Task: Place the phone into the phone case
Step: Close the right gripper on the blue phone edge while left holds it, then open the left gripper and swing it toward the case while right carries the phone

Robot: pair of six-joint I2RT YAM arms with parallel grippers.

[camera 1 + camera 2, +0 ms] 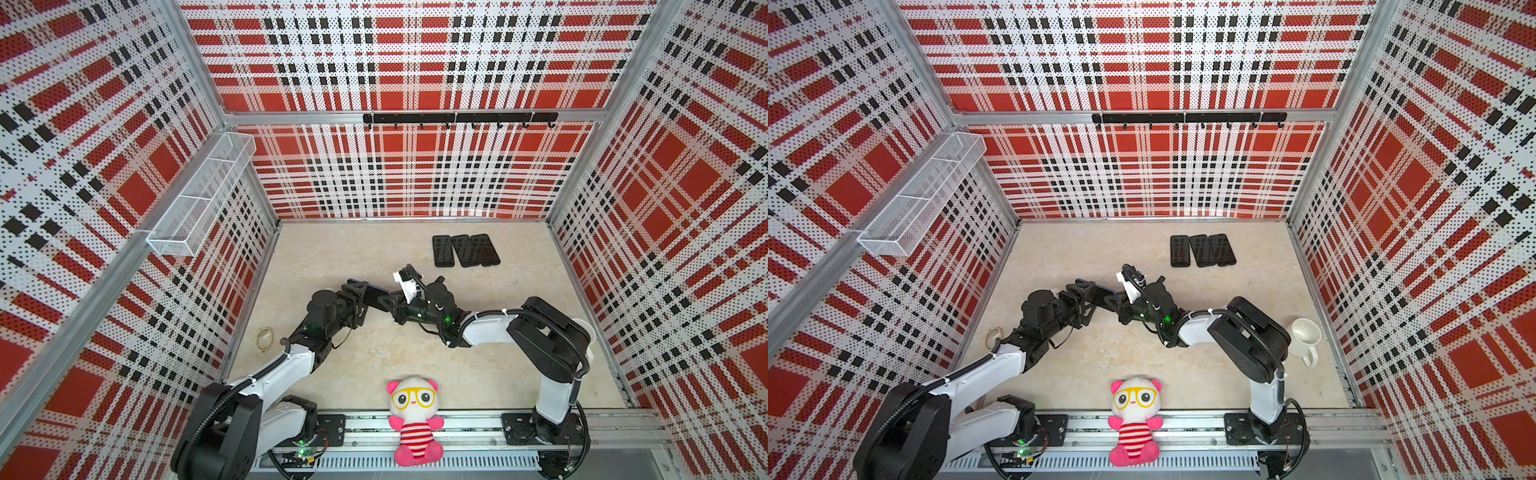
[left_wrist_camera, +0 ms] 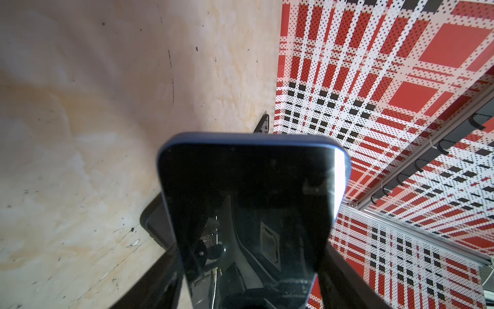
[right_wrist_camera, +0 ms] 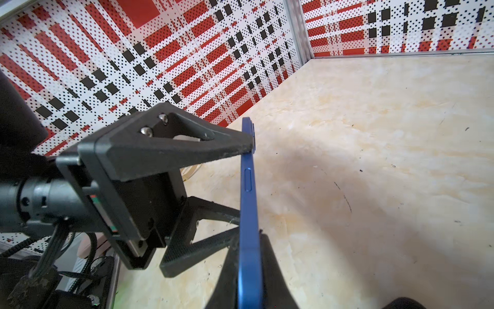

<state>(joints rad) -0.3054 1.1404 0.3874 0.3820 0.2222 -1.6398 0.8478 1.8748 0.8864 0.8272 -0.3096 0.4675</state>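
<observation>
A phone (image 2: 251, 200) with a dark screen is held on edge above the middle of the table (image 1: 519, 332). A blue rim (image 3: 248, 187) runs round it and looks like the phone case; I cannot tell for sure. My left gripper (image 1: 365, 297) grips the phone (image 1: 376, 296) across its width, one finger on each long edge. My right gripper (image 3: 248, 267) pinches the end nearest its camera, a finger against each flat face. In both top views the two grippers meet at the phone (image 1: 1100, 291).
Three black phone-shaped slabs (image 1: 465, 250) lie side by side at the back right. A plush panda (image 1: 415, 419) sits at the front rail, a white mug (image 1: 1306, 338) stands at the right and a gold bracelet or watch lies at the left. A wire basket (image 1: 203, 199) hangs on the left wall.
</observation>
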